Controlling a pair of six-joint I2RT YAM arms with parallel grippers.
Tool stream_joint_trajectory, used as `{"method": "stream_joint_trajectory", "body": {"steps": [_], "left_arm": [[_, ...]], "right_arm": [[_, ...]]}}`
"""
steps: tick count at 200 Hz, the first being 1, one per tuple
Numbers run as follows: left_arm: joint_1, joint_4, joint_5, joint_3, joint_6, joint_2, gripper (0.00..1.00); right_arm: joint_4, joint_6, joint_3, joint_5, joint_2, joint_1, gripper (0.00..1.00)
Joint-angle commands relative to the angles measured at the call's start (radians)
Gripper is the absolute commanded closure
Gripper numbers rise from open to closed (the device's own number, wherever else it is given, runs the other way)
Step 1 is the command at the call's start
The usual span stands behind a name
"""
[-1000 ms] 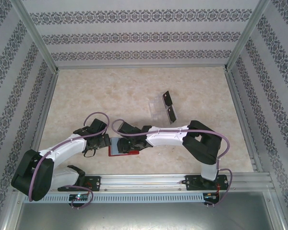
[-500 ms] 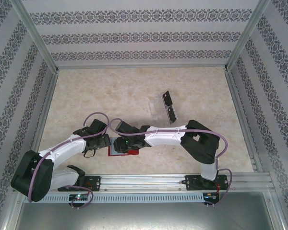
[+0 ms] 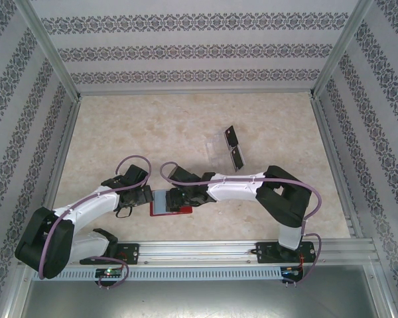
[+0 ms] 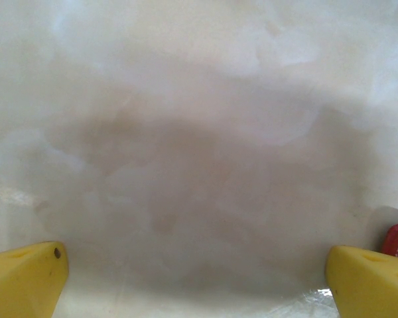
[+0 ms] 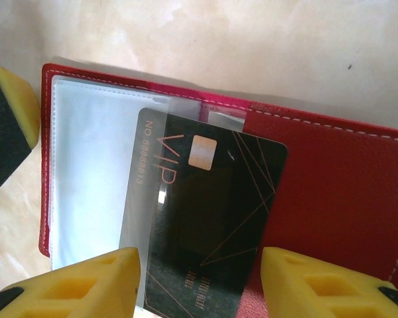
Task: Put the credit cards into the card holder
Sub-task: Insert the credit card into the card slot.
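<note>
Overhead, a beige marbled table [image 3: 132, 126] sits inside damask-striped walls [image 3: 199, 53]. Near its front edge the red card holder [image 5: 331, 179] lies open; the right gripper [image 5: 200, 281] is part open over a black credit card [image 5: 205, 199] partly under its clear pocket [image 5: 93, 172]. The left gripper [image 4: 196, 281] gapes wide just beside it.

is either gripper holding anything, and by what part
The right gripper holds nothing; a card lies below its fingers, one long edge in the wallet pocket. The left gripper is open, holding nothing.
</note>
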Motion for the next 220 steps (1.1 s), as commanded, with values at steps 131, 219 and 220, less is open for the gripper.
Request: {"method": "stream_joint_trajectory", "body": {"steps": [131,219,220], "left_arm": [[-0.027,0.071,0.173,-0.059,-0.029,0.071,0.00],[-0.030,0.069,0.172,-0.057,-0.032,0.070,0.00],[-0.030,0.069,0.172,-0.057,-0.032,0.071,0.00]], "right_arm": [[0.056,0.025,0.128,-0.054,0.109,0.026,0.48],[0.032,0.042,0.033,-0.018,0.013,0.025,0.48],[0.032,0.044,0.031,-0.018,0.013,0.026,0.48]]}}
